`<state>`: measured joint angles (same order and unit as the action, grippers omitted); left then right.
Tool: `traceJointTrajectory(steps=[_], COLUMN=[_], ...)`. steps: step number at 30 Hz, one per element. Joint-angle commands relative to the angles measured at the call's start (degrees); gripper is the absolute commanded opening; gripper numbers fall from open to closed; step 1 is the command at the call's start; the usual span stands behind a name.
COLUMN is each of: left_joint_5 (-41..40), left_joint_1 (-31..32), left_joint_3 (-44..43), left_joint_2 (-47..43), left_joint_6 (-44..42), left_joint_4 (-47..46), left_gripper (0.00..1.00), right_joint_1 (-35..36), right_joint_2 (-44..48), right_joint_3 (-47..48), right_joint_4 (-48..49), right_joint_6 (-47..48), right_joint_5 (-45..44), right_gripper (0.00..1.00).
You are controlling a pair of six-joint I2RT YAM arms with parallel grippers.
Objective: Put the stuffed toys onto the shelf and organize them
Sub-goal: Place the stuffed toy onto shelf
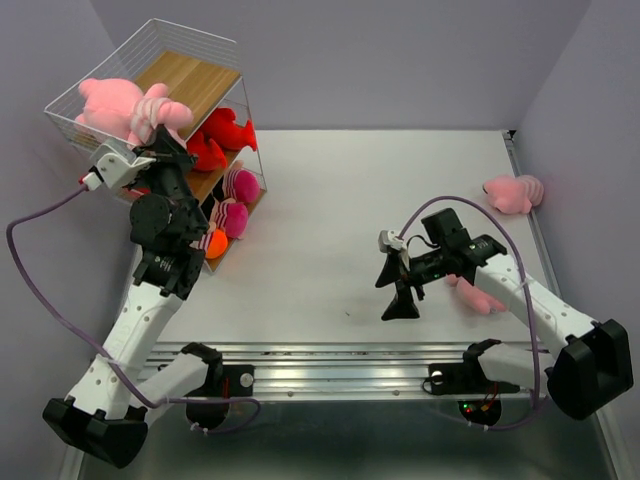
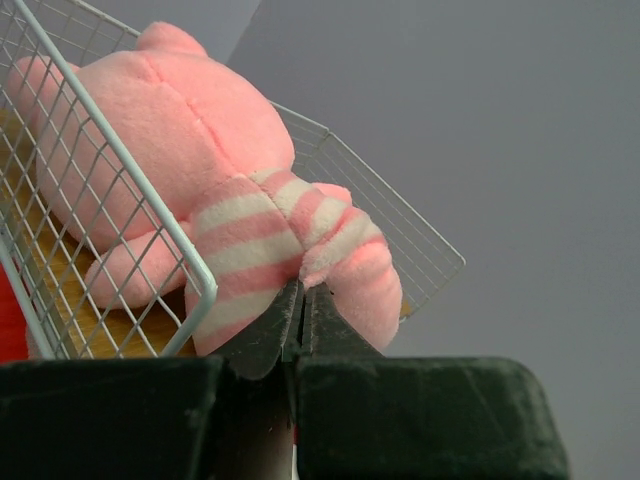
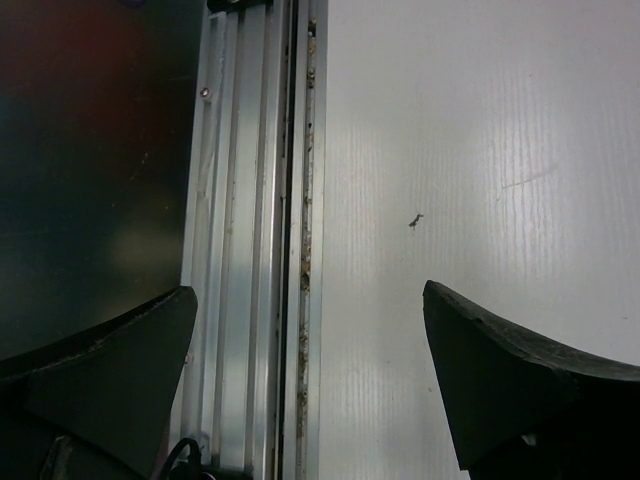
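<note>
The shelf stands at the far left. My left gripper is at the front corner of its top tier, shut on a pink striped plush animal. In the left wrist view the closed gripper pinches the toy's striped body, which hangs half over the wire rim. My right gripper is open and empty, pointing down over the table's front edge; it also shows in the right wrist view. Two red fish toys lie on the middle tier. Striped toys lie on the lower tier.
One pink toy lies at the far right of the table. Another pink toy lies partly under my right arm. The aluminium rail runs along the table's front edge below the right gripper.
</note>
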<state>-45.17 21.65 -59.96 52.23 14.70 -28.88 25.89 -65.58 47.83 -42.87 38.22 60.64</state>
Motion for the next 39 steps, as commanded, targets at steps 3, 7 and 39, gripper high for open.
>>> traceJointTrajectory(steps=[3,7,39], left_joint_5=[-4.5,-3.7,-0.2], left_joint_1=[-0.4,-0.3,-1.2], left_joint_3=[3.7,6.4,20.3], left_joint_2=[-2.2,-3.8,-8.4], left_joint_6=[-1.4,-0.6,27.2], left_joint_4=[-8.1,-15.0,-35.2], left_gripper=[0.00,0.00,0.00], right_joint_1=[-0.3,-0.3,-1.4], right_joint_2=[-1.1,-2.4,-2.8], right_joint_3=[0.0,0.3,0.5], right_joint_4=[0.2,-0.7,-2.0], right_joint_6=[1.7,2.7,5.1], right_joint_5=[1.2,1.8,2.5], right_gripper=[1.00,1.00,1.00])
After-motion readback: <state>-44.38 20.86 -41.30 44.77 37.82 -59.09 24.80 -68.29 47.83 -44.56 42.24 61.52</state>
